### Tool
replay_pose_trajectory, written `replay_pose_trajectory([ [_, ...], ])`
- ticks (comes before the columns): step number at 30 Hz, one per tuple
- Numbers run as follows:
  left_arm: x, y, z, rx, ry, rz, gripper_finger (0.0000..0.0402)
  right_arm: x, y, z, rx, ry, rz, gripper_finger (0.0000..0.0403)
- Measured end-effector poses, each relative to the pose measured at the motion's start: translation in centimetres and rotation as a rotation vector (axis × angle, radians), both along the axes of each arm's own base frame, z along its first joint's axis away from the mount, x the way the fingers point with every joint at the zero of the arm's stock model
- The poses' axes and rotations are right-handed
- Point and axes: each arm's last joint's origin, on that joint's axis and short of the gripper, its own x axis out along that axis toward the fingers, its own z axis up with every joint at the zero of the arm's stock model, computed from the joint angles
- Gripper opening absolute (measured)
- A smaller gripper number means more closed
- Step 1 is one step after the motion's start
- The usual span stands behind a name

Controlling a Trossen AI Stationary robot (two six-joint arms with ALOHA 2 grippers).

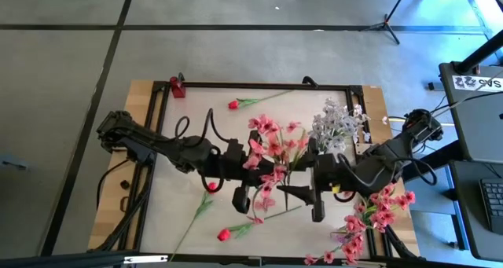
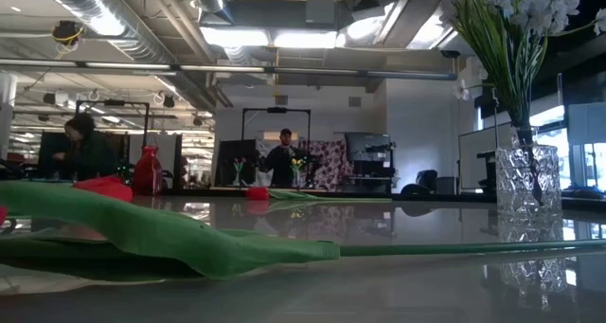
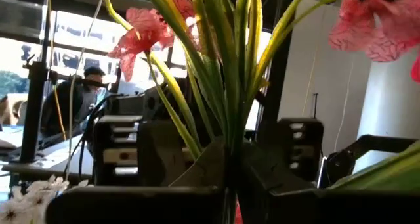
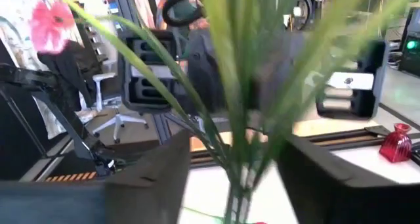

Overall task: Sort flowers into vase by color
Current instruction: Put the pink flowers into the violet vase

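Taking the bunch of pink sprays (image 1: 271, 154) at the table's (image 1: 330, 229) middle as the landmark, the left gripper (image 1: 250, 191) sits just left of its stems and the right gripper (image 1: 313, 196) just right of them. In both wrist views the green stems (image 3: 226, 86) rise between each arm's dark fingers, but only the left gripper is closed on the bunch; the right is still half open around it.

To the left of the bunch and toward the near edge, a red bud (image 1: 224, 234) lies flat on the table, with a second one (image 1: 211, 186) close by the left arm. Beyond the bunch, near the far edge, another red bud (image 1: 233, 104) lies with its stem pointing right; farther left, at the far corner, stands a small red vase (image 1: 178, 87).

Right of the bunch, white sprays (image 1: 336, 125) stand in a cut-glass vase (image 2: 526, 186). Farther right and nearer the front edge, more pink blossoms (image 1: 369, 221) spread over the table's corner.

People (image 2: 80, 148) show in the room behind.
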Motion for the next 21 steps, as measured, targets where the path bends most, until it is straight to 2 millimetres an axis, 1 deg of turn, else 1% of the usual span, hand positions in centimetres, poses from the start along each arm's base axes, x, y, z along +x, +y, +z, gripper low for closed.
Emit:
replay_pose_trajectory([
  [3, 0.0, -0.1, 0.0, 0.017, -0.003, 0.001, 0.0025, 0.0, 0.1, -0.1, 0.0, 0.005, 0.001, 0.0152],
  [7, 0.0, 0.1, 0.0, 0.018, -0.003, 0.005, 0.0031, 0.0, 0.1, -0.1, 0.001, 0.004, 0.007, 0.0048],
  [8, 0.1, 0.2, 0.0, 0.019, -0.002, 0.005, 0.0034, 0.0, 0.1, -0.1, 0.001, 0.004, 0.011, 0.0026],
  [9, 0.1, 0.1, 0.0, 0.022, 0.004, 0.004, 0.0038, 0.0, 0.1, -0.1, -0.001, 0.004, 0.017, 0.0015],
  [12, -0.5, -0.1, 0.0, 0.038, 0.049, -0.002, 0.0058, 0.0, 0.1, 0.1, 0.006, -0.007, 0.021, 0.0022],
  [15, -1.9, -0.3, 0.6, 0.051, 0.119, 0.024, 0.0084, -0.3, 0.0, 0.5, 0.021, -0.025, 0.047, 0.0015],
  [17, -3.1, -0.7, 0.9, 0.066, 0.175, 0.031, 0.0101, -1.1, 0.2, 1.0, 0.029, -0.047, 0.096, 0.0008],
  [21, -5.8, -1.8, 1.1, 0.081, 0.295, 0.005, 0.0123, -3.2, 0.7, 2.6, 0.038, -0.128, 0.211, 0.0012],
])
